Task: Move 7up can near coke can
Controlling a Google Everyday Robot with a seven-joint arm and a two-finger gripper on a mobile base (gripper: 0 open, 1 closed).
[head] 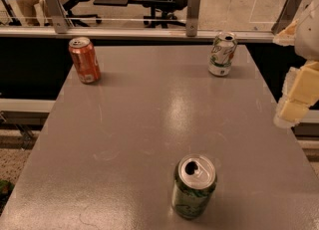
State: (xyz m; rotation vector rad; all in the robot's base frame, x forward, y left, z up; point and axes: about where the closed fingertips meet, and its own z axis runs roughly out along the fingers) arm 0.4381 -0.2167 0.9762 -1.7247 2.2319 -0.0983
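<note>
Table (149,124): grey, matte, faintly scuffed, soft glare patch just past centre. 7up can (222,54): upright at 1 o'clock on table, close to far edge, pale body with green lettering facing camera, silver top. Coke can (84,59): upright at 11 o'clock, likewise close to far edge, toward left side, orange-red with white markings. Well apart from each other, only bare tabletop between. Green can (194,186): upright at 6 o'clock, close to near edge, dark opening visible in silver top, well apart from both others. Gripper (298,97): at 3 o'clock, beyond right edge of table, pale cream, partly cut off by frame edge. Not in contact with any can; nearest to 7up can, yet clearly apart from it, at its 4 o'clock. Nothing seen in its hold; degree of opening cannot be told. Rail (149,32): pale, running along far edge at 12 o'clock, carrying upright metal brackets and glass pane. Chair (164,0): dark, beyond glass at 12 o'clock, standing on pale floor.
</note>
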